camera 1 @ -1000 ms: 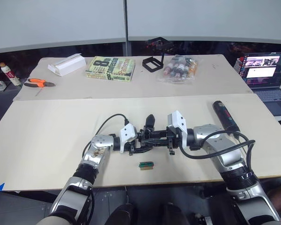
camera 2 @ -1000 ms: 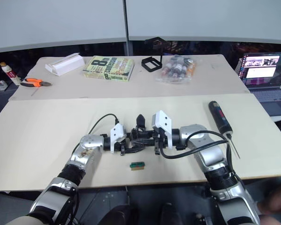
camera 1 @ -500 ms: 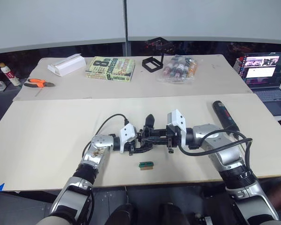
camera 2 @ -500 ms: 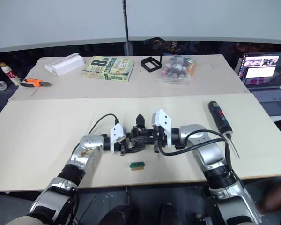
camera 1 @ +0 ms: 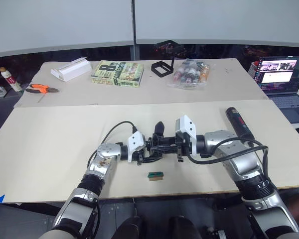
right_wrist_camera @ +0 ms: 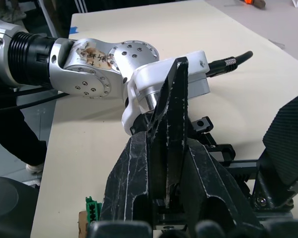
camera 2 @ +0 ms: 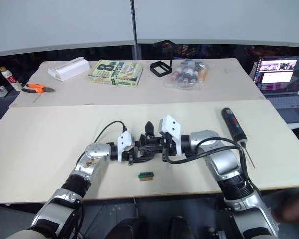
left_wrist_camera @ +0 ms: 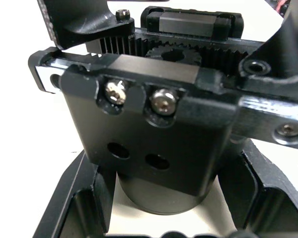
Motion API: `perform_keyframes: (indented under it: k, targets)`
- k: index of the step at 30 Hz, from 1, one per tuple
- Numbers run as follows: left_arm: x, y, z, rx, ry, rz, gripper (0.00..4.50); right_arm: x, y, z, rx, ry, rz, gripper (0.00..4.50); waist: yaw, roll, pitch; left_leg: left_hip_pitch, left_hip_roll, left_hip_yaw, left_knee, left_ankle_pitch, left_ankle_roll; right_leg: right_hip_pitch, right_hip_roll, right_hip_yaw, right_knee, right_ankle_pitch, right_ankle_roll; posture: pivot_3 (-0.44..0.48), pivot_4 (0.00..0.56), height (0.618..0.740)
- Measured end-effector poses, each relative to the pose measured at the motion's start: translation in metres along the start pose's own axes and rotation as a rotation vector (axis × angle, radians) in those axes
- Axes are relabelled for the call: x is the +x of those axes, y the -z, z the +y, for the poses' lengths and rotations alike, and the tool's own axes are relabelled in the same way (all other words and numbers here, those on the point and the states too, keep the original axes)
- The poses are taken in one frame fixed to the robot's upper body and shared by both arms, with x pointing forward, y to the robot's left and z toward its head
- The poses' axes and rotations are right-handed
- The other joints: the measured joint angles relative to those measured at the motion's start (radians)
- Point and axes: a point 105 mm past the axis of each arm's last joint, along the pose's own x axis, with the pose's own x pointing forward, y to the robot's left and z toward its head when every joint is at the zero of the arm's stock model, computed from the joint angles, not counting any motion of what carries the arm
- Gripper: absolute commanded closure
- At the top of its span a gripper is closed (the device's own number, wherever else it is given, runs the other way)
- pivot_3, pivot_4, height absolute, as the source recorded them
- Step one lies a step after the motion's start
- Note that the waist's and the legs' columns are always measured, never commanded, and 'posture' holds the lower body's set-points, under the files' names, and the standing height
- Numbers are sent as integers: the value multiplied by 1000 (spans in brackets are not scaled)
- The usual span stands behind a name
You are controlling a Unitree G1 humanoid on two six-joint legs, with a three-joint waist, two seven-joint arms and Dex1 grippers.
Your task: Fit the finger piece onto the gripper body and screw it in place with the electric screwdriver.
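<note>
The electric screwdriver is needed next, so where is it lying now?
In the right eye view the electric screwdriver lies on the table, on the robot's right, beyond its right forearm and short of the laptop.

Silver arms, white wrist housings, black cables, black jaws.

The gripper body (camera 1: 158, 144) was a black block with one pointed finger upward, at desk centre. The electric screwdriver (camera 2: 234, 126), a long black cylinder, lay flat, well apart to its right.

A matt black plastic gripper body (left_wrist_camera: 154, 129) with two shiny metal screws (left_wrist_camera: 161, 100) rests above a smooth, pale matt tabletop (camera 1: 50, 139), near a glossy black electric screwdriver (camera 2: 232, 123).
</note>
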Motion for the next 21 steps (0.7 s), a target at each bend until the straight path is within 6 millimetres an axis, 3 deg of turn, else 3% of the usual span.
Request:
perform_keyframes:
  k: [7,21]
  targets:
    - [1,2,-1,-10,-1,4,2156,-1,7,0,0,1,-15,4111,0,0,-2,6,0,0,-2,0,1,2,0,0,-2,0,0,0,150,740]
    - [0,2,-1,-13,-1,5,2156,-1,0,-1,10,-15,1,4111,0,0,-2,5,0,0,-2,0,1,2,0,0,-2,0,0,0,150,740]
